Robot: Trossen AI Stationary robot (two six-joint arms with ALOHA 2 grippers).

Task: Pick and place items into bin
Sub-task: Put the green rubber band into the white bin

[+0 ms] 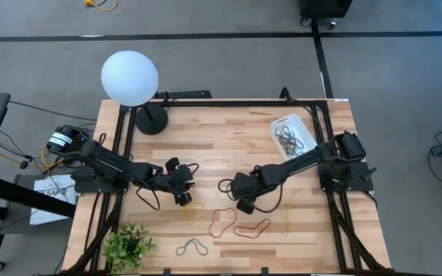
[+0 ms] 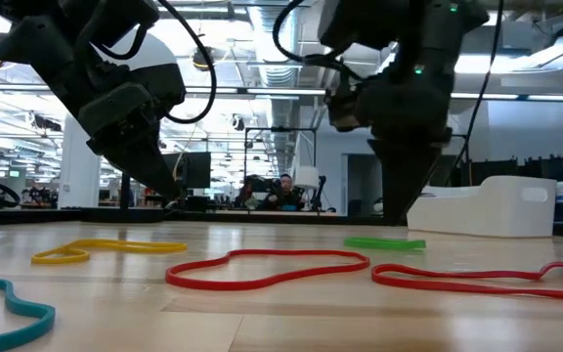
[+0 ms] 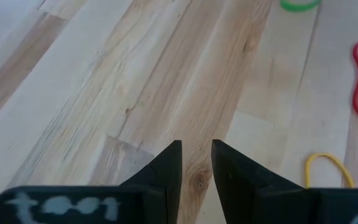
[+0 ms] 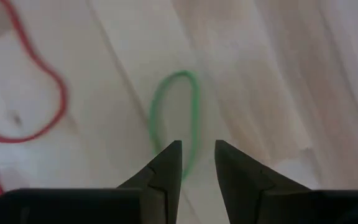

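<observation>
Rubber bands lie flat on the wooden table: a green one (image 4: 176, 118) (image 2: 384, 242), two red ones (image 1: 222, 222) (image 1: 252, 228), a yellow one (image 1: 190, 211) (image 3: 328, 168), an orange one (image 1: 286, 222) and a grey-blue one (image 1: 192, 247). The white bin (image 1: 292, 132) stands at the far right and holds several bands. My right gripper (image 4: 197, 149) is open and points down just over the green band's near end, with nothing between its fingers. My left gripper (image 3: 196, 149) is open over bare wood beside the yellow band and holds nothing.
A white globe lamp (image 1: 130, 77) stands on its dark base at the far left corner. A small green plant (image 1: 129, 247) sits at the near left corner. Black frame rails (image 1: 125, 138) run along the table's left, right and far edges.
</observation>
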